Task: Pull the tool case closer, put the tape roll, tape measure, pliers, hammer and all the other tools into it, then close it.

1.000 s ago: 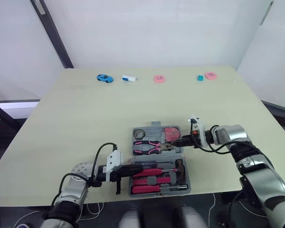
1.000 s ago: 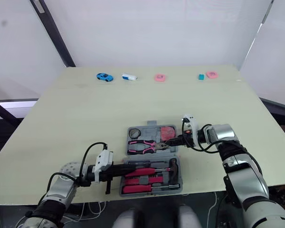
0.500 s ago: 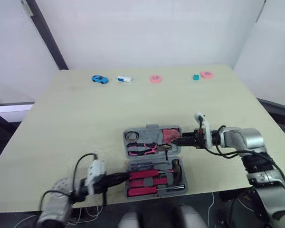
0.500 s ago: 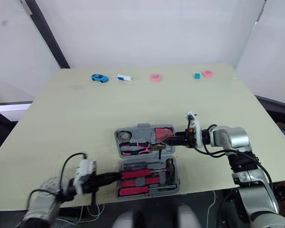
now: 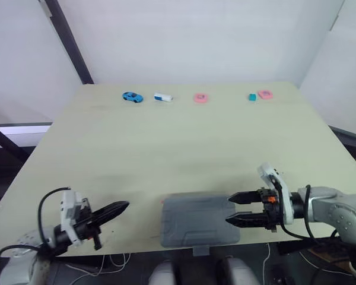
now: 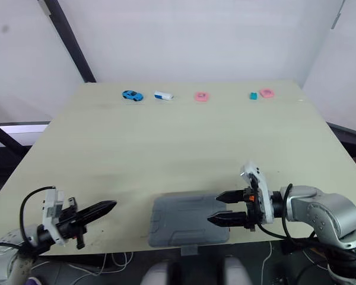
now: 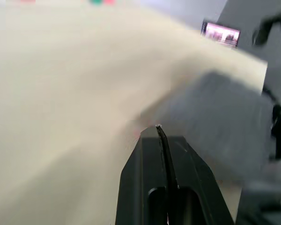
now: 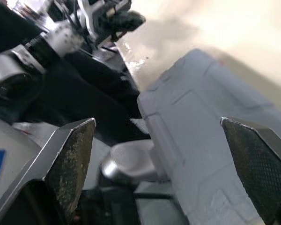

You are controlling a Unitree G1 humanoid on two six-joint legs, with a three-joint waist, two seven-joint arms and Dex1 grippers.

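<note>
The grey tool case (image 5: 197, 221) lies shut and flat at the table's near edge, its lid down and its latch tab over the rim. No tools show outside it. My right gripper (image 5: 235, 209) is open just right of the case, fingertips pointing at its right side; the right wrist view shows the case lid (image 8: 210, 136) between the spread fingers. My left gripper (image 5: 120, 207) is shut, off to the left of the case and apart from it; its fingers (image 7: 161, 154) are pressed together in the left wrist view.
Small items line the table's far edge: a blue toy car (image 5: 130, 97), a white and blue piece (image 5: 162, 97), a pink ring (image 5: 200, 98), a teal block (image 5: 251, 96) and a pink piece (image 5: 264, 94). The table (image 5: 178, 148) is bare wood between them and the case.
The case was open with tools in both halves; now its lid is down. My left gripper has drawn back leftward off the case. My right gripper has moved higher and is still open.
</note>
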